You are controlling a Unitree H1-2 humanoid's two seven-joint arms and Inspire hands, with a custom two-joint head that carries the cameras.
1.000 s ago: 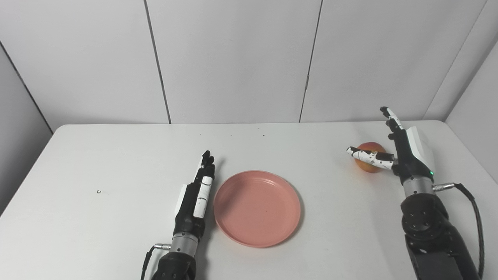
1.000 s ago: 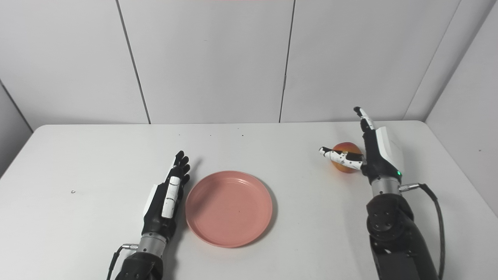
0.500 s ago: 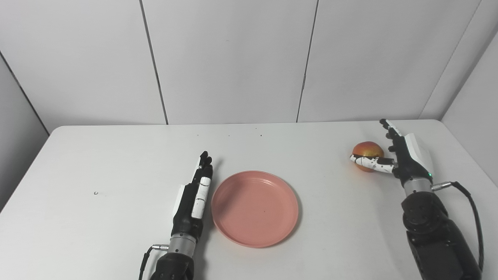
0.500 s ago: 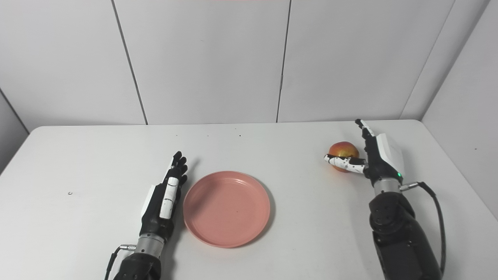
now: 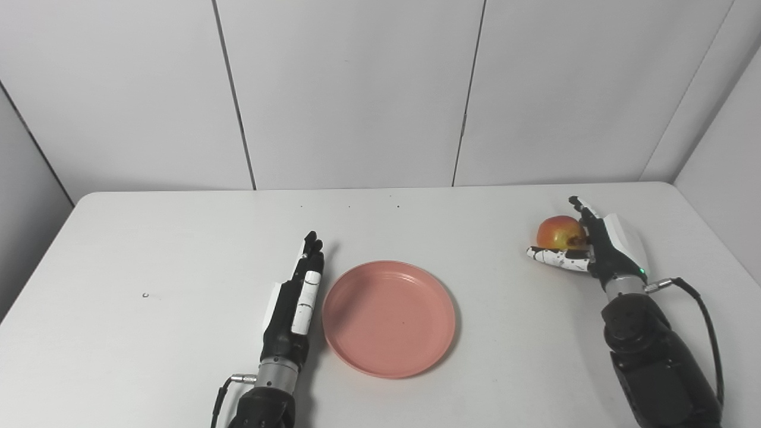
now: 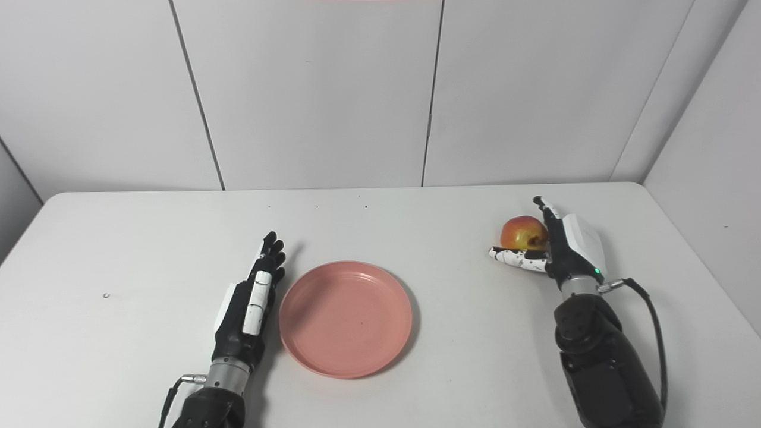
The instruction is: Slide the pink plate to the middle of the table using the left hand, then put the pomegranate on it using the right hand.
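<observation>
The pink plate (image 5: 389,317) lies flat near the middle of the white table (image 5: 178,249). My left hand (image 5: 295,304) rests open just left of the plate's rim, fingers straight and pointing away from me. A red-yellow pomegranate (image 5: 557,232) sits on the table at the right. My right hand (image 5: 594,249) is open and low against its right side, with the thumb stretched out in front of the fruit and the fingers beside it. The fingers have not closed around it.
A small dark speck (image 5: 145,295) lies on the table at the left. Grey wall panels stand behind the table's far edge. A black cable (image 5: 704,318) loops off my right wrist.
My right hand has come down from above the pomegranate to table level beside it, thumb now in front of the fruit. The left hand and plate have stayed put; the camera shifted slightly.
</observation>
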